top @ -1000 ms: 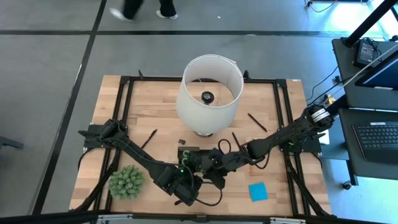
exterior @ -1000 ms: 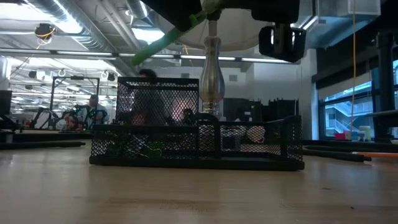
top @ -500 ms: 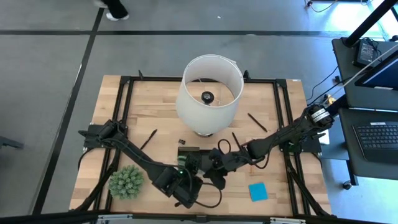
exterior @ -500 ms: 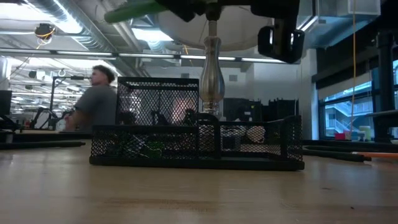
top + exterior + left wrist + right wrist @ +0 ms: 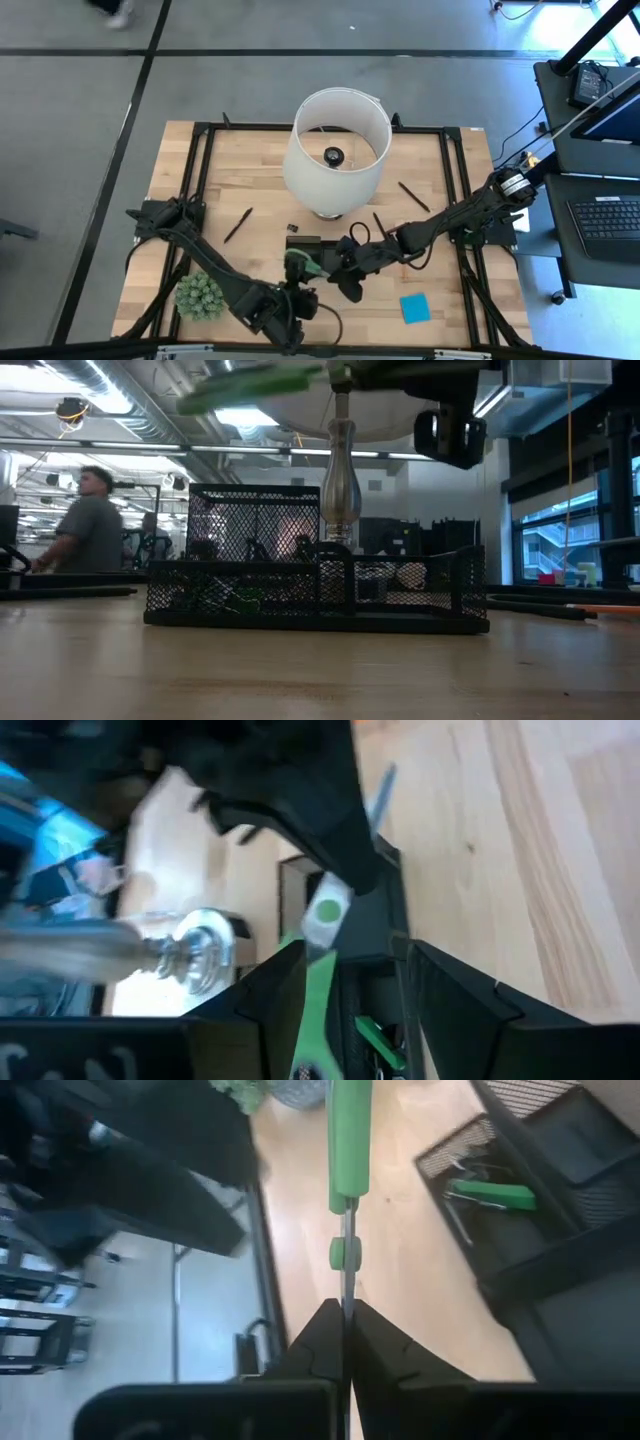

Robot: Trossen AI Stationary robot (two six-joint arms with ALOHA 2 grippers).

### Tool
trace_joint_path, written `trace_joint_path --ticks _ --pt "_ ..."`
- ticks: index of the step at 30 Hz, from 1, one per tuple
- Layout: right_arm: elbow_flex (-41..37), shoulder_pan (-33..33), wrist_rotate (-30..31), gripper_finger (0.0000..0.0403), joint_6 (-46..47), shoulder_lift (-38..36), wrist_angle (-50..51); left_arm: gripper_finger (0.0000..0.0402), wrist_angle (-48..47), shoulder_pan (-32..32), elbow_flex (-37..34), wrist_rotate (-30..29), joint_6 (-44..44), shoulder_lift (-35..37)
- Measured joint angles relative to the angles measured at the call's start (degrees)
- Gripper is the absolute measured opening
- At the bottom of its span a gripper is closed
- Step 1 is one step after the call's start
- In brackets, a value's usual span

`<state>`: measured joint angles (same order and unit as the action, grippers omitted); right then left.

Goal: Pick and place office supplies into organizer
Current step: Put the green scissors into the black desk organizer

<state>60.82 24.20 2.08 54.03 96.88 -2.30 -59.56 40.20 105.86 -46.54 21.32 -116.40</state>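
Right gripper [image 5: 335,268] pinches the green-handled metal scissors [image 5: 305,264] by the blades above the low black mesh organizer tray [image 5: 300,245]; left gripper [image 5: 297,290] stands spread beside the handle.

From above, both dark arms crowd the near middle of the wooden table [image 5: 250,185], the white lampshade [image 5: 337,150] just behind; open board lies toward the far corners and around the blue square sticky-note pad [image 5: 414,307] and spiky green plant ball [image 5: 200,293]. The low view shows the tray [image 5: 316,595] with bare table in front and the scissors [image 5: 255,385] blurred overhead, cut by the top edge. In the left wrist view the handle [image 5: 318,990] lies between separated fingers [image 5: 455,1020], untouched as far as shows. In the right wrist view pressed-together fingers [image 5: 315,1355] clamp the blade [image 5: 346,1190]; the tray's [image 5: 580,1155] contents are hard to make out.
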Motion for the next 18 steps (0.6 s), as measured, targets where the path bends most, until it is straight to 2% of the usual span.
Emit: trace_joint_path --ticks 6,10,18 --pt "0.0 -0.5 0.9 0.0008 -2.0 0.0 3.0 0.0164 -3.0 3.2 0.0 -8.1 12.1 0.0" --pt "0.0 -1.0 1.3 0.0008 -4.5 0.0 1.9 0.0158 -7.0 5.1 0.0 -11.5 29.9 0.0" --pt "0.0 -1.7 1.3 0.0008 -11.2 -0.6 1.6 0.0154 -16.1 10.7 0.0 -25.7 65.7 0.0"
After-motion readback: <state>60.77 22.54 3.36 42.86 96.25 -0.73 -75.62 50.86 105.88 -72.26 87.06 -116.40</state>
